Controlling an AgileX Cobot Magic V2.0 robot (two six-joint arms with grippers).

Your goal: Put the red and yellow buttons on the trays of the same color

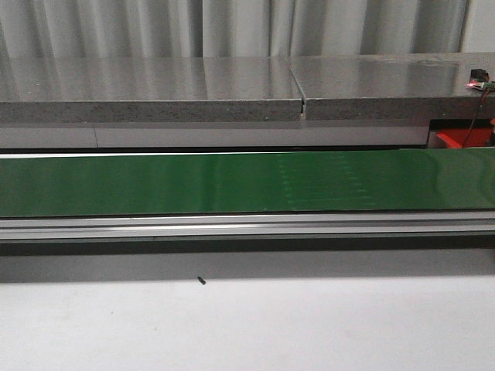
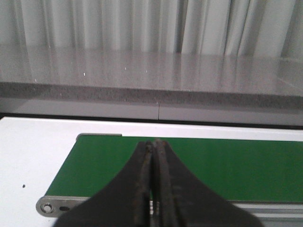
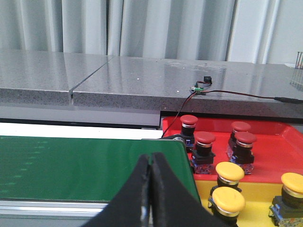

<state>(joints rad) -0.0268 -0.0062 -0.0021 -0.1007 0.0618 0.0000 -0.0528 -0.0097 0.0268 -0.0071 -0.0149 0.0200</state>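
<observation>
- Left gripper [image 2: 152, 189], seen in its wrist view, is clenched with nothing between its fingers, above the near edge of the green belt [image 2: 213, 165]
- Right gripper [image 3: 150, 189] is likewise clenched and empty, at the belt's other end
- Just past it, three yellow buttons [image 3: 229, 172] stand on the yellow tray [image 3: 258, 196]
- Farther back, four red buttons [image 3: 205, 138] stand on the red tray [image 3: 274, 149]
- Behind everything runs a grey stone ledge [image 1: 155, 85]
</observation>
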